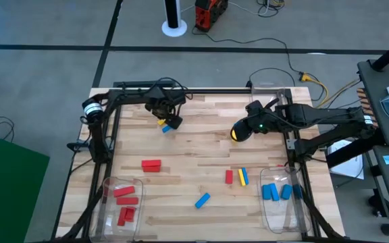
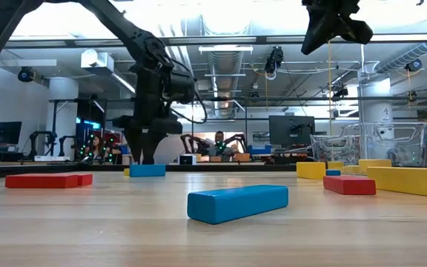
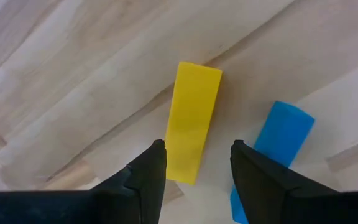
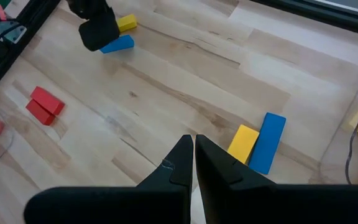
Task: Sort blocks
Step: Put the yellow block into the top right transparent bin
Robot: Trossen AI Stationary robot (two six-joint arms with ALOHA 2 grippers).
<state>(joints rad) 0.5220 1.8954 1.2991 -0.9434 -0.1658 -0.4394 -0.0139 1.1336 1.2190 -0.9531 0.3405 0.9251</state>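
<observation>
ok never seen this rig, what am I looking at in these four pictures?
Two robot arms at a wooden table, sorting coloured blocks into clear bins. One picture looks straight down, one looks level across the tabletop, and two come from cameras on the wrists. The left gripper is open, low over a yellow block that lies beside a blue block; it holds nothing. The right gripper is shut and empty, raised above the table. The red bin holds red blocks, the blue bin blue ones. More blocks lie loose.

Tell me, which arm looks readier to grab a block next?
Probably the left: its open left gripper hangs straddling the yellow block. The right gripper is shut, raised above a yellow and a blue block.
</observation>
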